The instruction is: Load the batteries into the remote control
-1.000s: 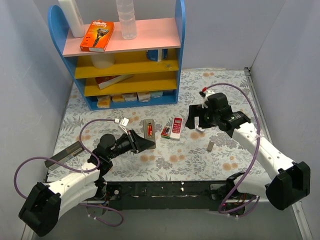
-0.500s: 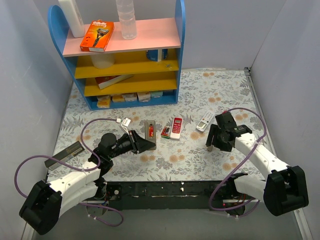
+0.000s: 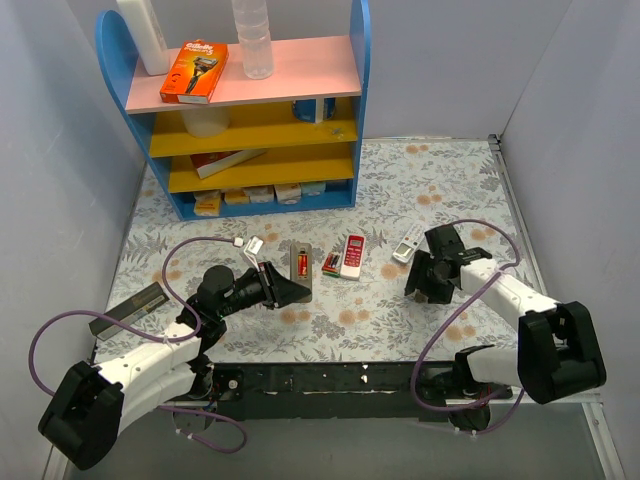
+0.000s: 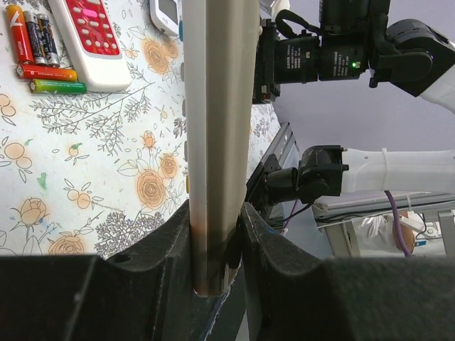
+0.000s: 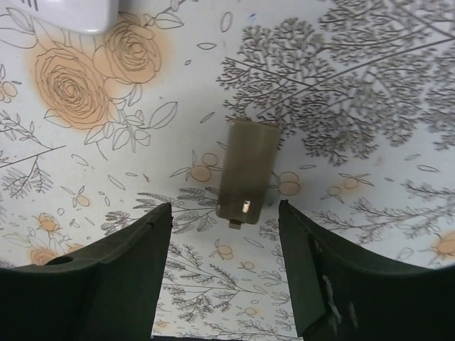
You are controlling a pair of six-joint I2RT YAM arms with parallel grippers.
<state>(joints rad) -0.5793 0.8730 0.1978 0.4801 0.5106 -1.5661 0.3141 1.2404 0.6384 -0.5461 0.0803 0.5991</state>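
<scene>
My left gripper (image 3: 288, 290) (image 4: 217, 245) is shut on the near end of the remote control (image 3: 297, 262) (image 4: 217, 128). The remote lies back up with its compartment open and two red batteries inside. Loose batteries (image 3: 330, 264) (image 4: 43, 53), red, dark and green, lie beside the red-and-white remote (image 3: 352, 257) (image 4: 89, 35). My right gripper (image 3: 420, 283) (image 5: 224, 213) hovers low over the cloth, open. A small grey-brown battery cover (image 5: 247, 172) lies flat just ahead of its fingertips, untouched.
A narrow white remote (image 3: 408, 243) (image 5: 67, 13) lies just beyond the right gripper. A blue shelf unit (image 3: 250, 110) with boxes and bottles stands at the back left. A dark flat bar (image 3: 128, 308) lies at the near left edge.
The right arm swung from the table's middle back toward the near right and came down over the small cover, its jaws narrowing. The left gripper kept still, holding the remote.
</scene>
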